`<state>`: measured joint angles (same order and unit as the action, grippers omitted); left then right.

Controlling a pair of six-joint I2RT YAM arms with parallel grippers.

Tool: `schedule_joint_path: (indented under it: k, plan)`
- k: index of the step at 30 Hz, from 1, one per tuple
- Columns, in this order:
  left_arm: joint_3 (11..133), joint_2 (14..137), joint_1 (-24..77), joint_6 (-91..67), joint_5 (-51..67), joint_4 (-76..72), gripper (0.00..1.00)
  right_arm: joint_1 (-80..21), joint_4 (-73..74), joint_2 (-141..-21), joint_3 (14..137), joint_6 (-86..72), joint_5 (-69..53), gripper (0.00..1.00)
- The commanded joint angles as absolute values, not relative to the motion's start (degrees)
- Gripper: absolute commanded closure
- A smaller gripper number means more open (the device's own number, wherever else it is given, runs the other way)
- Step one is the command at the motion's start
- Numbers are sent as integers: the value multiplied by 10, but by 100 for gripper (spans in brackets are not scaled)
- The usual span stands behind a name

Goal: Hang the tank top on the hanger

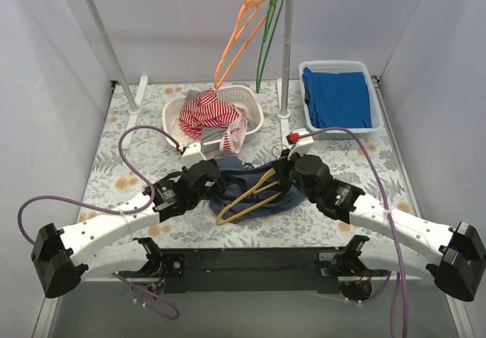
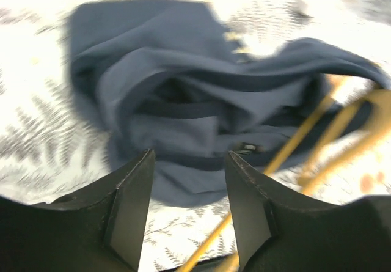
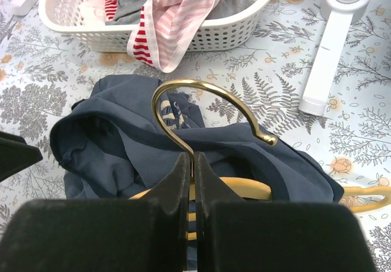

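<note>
The dark navy tank top (image 1: 244, 182) lies crumpled on the table between my two grippers. The yellow hanger (image 1: 247, 199) is held up, its lower bar off the table. My right gripper (image 3: 192, 162) is shut on the base of the hanger's brass hook (image 3: 201, 95), above the tank top (image 3: 116, 137). My left gripper (image 2: 189, 159) is open and empty, just short of the near edge of the tank top (image 2: 183, 113); the hanger's yellow bars (image 2: 305, 131) run past its right finger. My left gripper (image 1: 203, 177) sits at the garment's left side, my right gripper (image 1: 287, 169) at its right.
A white basket (image 1: 254, 110) with a red-and-white striped garment (image 1: 209, 114) stands behind the tank top. A second basket (image 1: 338, 68) with a bright blue cloth is at the back right. Orange (image 1: 239, 38) and green (image 1: 267, 38) hangers hang on the rail; its white foot (image 3: 327, 52) is nearby.
</note>
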<state>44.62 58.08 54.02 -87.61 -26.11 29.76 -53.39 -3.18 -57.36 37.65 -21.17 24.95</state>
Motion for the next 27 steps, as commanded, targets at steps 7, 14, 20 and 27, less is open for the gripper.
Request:
schedule_joint_path:
  k: [7,14,20,27]
  plan:
    - [406,627,520,-1018,-384,370,60,-534,-47,-594,410,-245,328,99]
    - [373,613,494,-967,-361,248,58,-534,-48,-611,423,-254,338,99]
    - [347,618,484,-933,-320,189,57,-534,-50,-613,423,-262,347,99]
    - [319,590,480,-931,-299,161,60,-534,-50,-612,421,-263,348,99]
